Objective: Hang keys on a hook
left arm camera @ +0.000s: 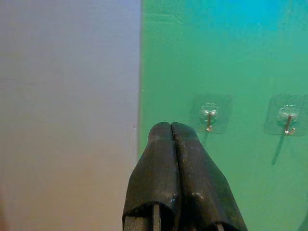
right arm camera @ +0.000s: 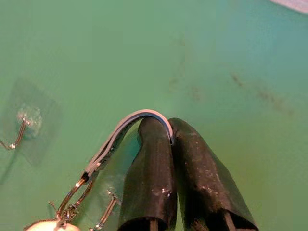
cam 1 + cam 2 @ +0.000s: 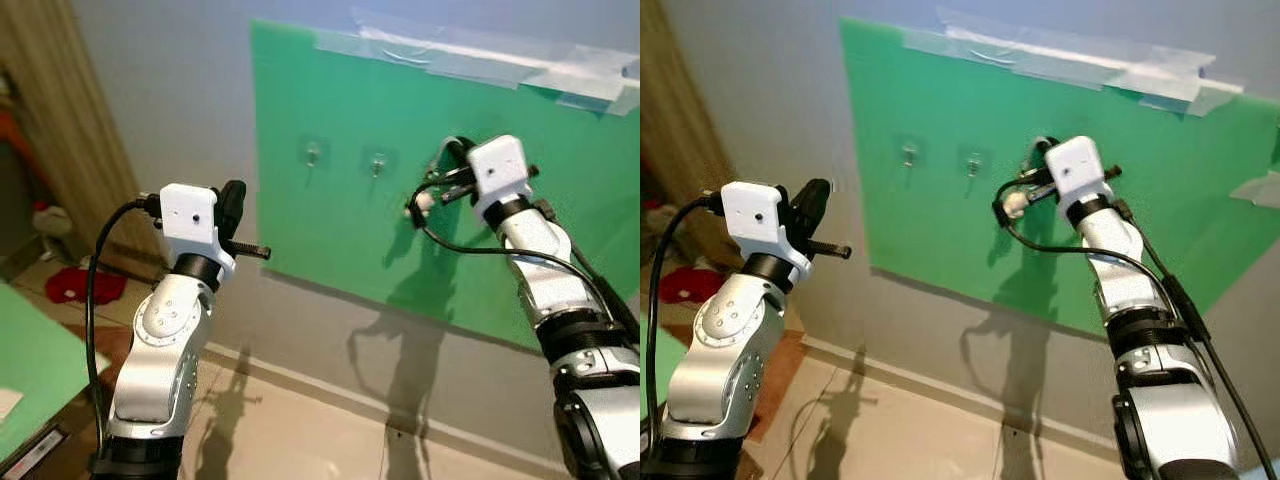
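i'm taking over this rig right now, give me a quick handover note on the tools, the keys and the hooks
Right tool: shut on the grey carabiner loop of the key bunch, raised close against the green board taped to the wall.
Left tool: shut, holding nothing, raised near the board's left edge.
Keys: rings and a pale fob dangle below the right tool, beside the third clear adhesive hook.
Two other small clear adhesive hooks are bare, to the left of the right tool.
Done: keys picked up and brought to the board.
Left: whether the loop is on a hook cannot be told; seat it, then release.
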